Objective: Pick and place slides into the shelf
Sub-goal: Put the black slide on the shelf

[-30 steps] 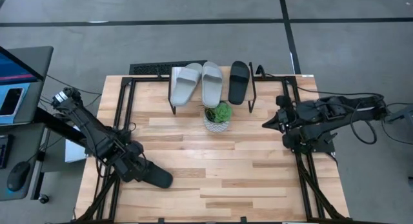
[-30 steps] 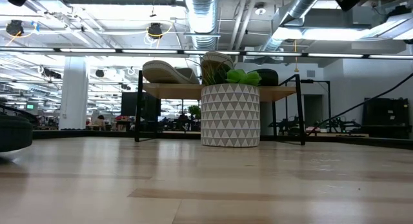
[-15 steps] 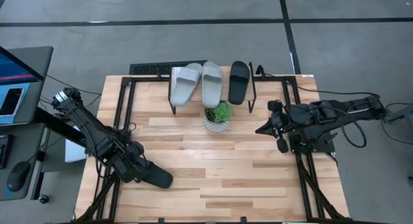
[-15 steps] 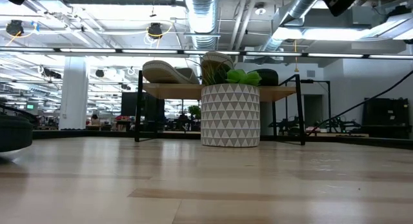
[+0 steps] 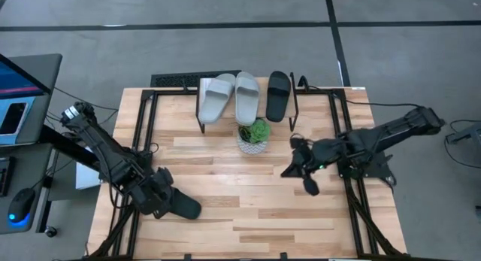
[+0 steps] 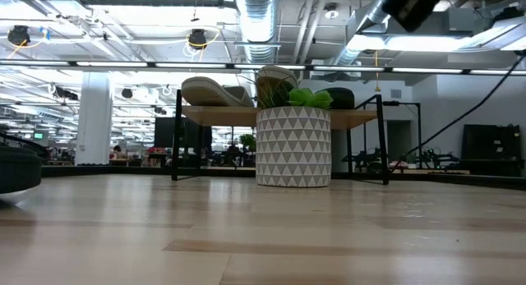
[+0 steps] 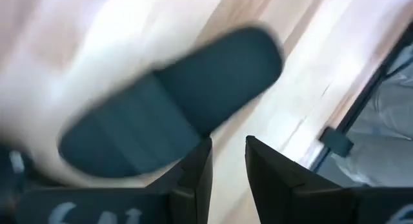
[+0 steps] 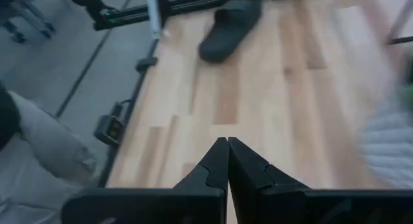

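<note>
Two light grey slides [image 5: 216, 98] [image 5: 246, 97] and one black slide [image 5: 278, 95] lie soles down on the shelf [image 5: 204, 84] at the table's far edge. The low view shows them on the plank [image 6: 222, 116]. The other black slide [image 5: 183, 207] [image 7: 174, 108] lies flat on the table near its left near corner. My left gripper [image 5: 161, 201] [image 7: 226, 159] is right beside that slide, on its left, fingers a narrow gap apart with nothing between them. My right gripper [image 5: 287, 171] [image 8: 227, 150] hovers shut over the table's middle right. My left gripper has one fingertip [image 7: 203, 153] at the black slide's edge [image 7: 193, 130]; whether it touches the slide I cannot tell, because the wrist view is blurred.
A potted plant in a white patterned pot [image 5: 254, 135] [image 6: 293, 145] stands on the table just in front of the shelf, left of my right gripper. Black frame rails run along the table's left [image 5: 143, 125] and right [image 5: 349, 193] sides. Bare wood lies between the two grippers.
My right gripper has swung from the table's right edge toward the left and somewhat nearer, out over the middle of the table beside the pot. The slides and the shelf have stayed where they were.
</note>
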